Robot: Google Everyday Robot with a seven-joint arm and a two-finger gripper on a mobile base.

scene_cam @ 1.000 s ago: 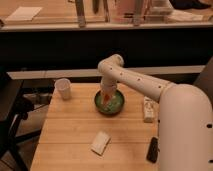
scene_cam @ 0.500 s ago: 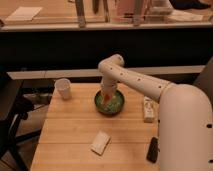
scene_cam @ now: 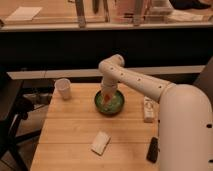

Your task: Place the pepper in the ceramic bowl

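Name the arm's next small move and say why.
Probably release the pepper and lift straight up: the gripper is low over the ceramic bowl, with the pepper at its tip above the light green inside, so it should land in the bowl.

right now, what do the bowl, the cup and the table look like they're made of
Ceramic bowl: likely glazed ceramic; the dark green wall has a sheen and the inside is lighter green.
Cup: probably paper; plain matte white, tapered.
Table: wood or a wood-look top; light tone with faint plank lines and a satin finish.
The gripper hangs over the bowl's inside, with the orange-red pepper at it.
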